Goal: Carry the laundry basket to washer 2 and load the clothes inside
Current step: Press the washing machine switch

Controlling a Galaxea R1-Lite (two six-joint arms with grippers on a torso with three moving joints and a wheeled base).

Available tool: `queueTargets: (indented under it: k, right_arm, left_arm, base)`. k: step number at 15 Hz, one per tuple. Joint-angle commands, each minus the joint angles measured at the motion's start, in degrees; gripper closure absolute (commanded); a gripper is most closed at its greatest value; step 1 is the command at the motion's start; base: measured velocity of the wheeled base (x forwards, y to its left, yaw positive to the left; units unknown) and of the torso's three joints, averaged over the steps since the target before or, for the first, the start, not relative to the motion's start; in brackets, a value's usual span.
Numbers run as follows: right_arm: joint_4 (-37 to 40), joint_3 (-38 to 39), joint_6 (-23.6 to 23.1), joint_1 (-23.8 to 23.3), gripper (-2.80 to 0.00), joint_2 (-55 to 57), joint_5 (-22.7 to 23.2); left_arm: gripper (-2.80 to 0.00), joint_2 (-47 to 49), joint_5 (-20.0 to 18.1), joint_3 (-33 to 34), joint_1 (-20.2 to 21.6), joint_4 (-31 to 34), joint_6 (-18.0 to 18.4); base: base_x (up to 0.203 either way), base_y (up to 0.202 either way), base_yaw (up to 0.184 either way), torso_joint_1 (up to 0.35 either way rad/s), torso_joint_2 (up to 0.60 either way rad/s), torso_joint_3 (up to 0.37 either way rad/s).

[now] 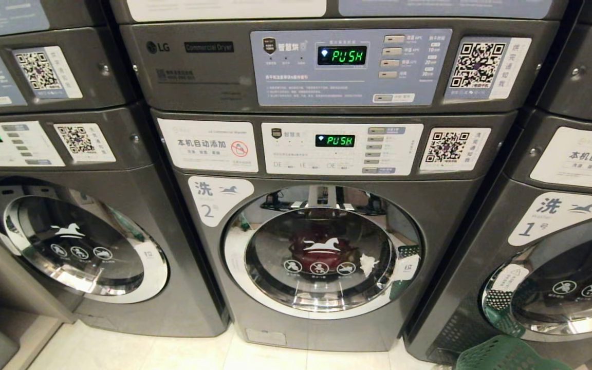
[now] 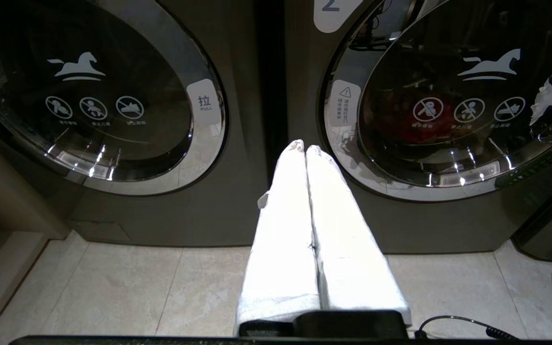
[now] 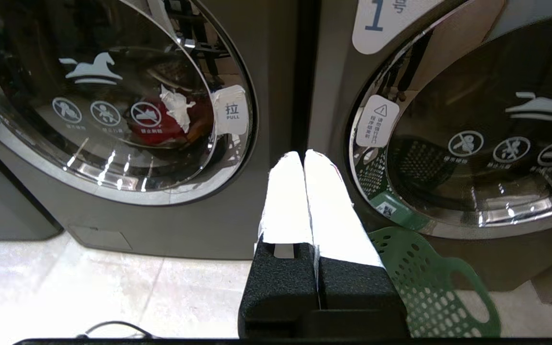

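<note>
both jaws clenched, empty | washer 2 (image 1: 321, 246) door shut – laundry basket (image 3: 429, 282) rim beside right gripper (image 3: 304, 155)

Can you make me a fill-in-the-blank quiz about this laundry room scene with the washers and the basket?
1. The display on washer 2 reads ____.
2. The door of washer 2 is ____.
3. The laundry basket stands on the floor in front of the washer numbered ____.
4. The fingers of the left end effector are pressed ____.

Missing words: PUSH; closed; 1; together
</note>
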Motion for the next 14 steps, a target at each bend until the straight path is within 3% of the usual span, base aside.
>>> queueTargets:
  k: [1, 3, 5, 7, 9, 14]
  right_arm:
    - [0.1, 0.0, -3.3, 0.0, 0.0, 0.1, 0.4]
    - [-0.1, -2.4, -10.0, 0.1, 0.0, 0.1, 5.2]
    - [1.3, -12.1, -11.0, 0.0, 0.0, 2.2, 15.0]
    - [2.6, -18.4, -11.3, -0.1, 0.0, 10.6, 20.8]
    - [0.4, -24.0, -11.6, -0.2, 0.0, 25.1, 23.3]
    - [-16.9, -38.1, -12.5, 1.0, 0.0, 63.2, 25.8]
  left_arm:
    - [0.0, 0.0, 0.0, 0.0, 0.0, 0.0, 0.1]
    - [0.0, 0.0, 0.0, 0.0, 0.0, 0.1, 0.0]
    - [0.0, 0.0, 0.0, 0.0, 0.0, 0.1, 0.1]
    - [0.0, 0.0, -0.2, 0.0, 0.0, 0.1, 0.8]
    - [0.0, 0.0, -0.1, 0.0, 0.0, 0.0, -0.1]
    - [0.0, 0.0, 0.1, 0.0, 0.0, 0.0, -2.0]
  base:
    - [0.0, 0.0, 0.0, 0.026, -0.06, -0.043]
    - [0.0, 0.0, 0.0, 0.009, -0.02, -0.012]
    - [0.0, 0.0, 0.0, 0.0, 0.0, 0.0]
    - [0.0, 0.0, 0.0, 0.0, 0.0, 0.0]
    - [0.0, 0.0, 0.0, 0.0, 0.0, 0.0]
    - [0.0, 0.0, 0.0, 0.0, 0.0, 0.0]
